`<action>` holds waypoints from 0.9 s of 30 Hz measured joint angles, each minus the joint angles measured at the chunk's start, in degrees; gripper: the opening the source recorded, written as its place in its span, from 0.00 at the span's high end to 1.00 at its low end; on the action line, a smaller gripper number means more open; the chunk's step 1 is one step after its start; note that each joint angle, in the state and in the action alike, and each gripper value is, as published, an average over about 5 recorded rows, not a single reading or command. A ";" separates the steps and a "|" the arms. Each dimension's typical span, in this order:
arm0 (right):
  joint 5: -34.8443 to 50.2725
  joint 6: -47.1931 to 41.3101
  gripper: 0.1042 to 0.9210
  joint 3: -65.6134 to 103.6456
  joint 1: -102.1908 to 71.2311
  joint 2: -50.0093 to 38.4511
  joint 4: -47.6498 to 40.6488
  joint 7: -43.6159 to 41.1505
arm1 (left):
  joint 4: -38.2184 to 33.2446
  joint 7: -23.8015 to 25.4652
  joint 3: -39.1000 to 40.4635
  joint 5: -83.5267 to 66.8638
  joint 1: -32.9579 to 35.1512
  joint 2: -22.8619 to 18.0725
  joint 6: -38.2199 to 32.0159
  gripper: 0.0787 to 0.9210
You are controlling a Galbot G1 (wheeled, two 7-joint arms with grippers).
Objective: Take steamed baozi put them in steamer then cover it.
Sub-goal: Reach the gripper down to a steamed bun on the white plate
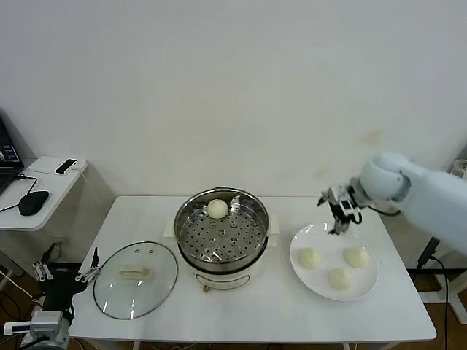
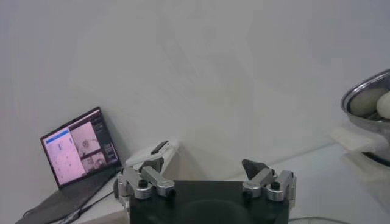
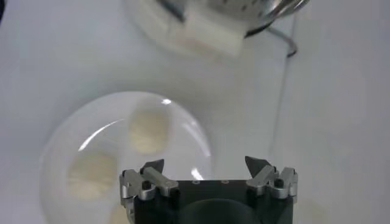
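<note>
steamer [image 1: 221,232]: well left of right gripper, one baozi [image 1: 217,208] inside | cover [image 1: 136,278]: on table, near idle, open left gripper [image 1: 69,273] | plate [image 1: 368,281]: three buns beneath right gripper [image 1: 338,214], spread, empty | risk: off-centre pinch squashes, rolls bun [image 1: 310,257]

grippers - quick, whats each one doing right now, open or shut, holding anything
left gripper: open, empty, parked high off the table's left edge near the glass lid.
right gripper: open, empty, hovering above the plate of baozi.
</note>
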 measured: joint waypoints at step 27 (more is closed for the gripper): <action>-7.24 -0.82 0.12 11.41 -20.34 8.76 -10.03 1.52 | 1.41 0.40 -1.45 0.44 0.33 -0.67 -0.05 0.12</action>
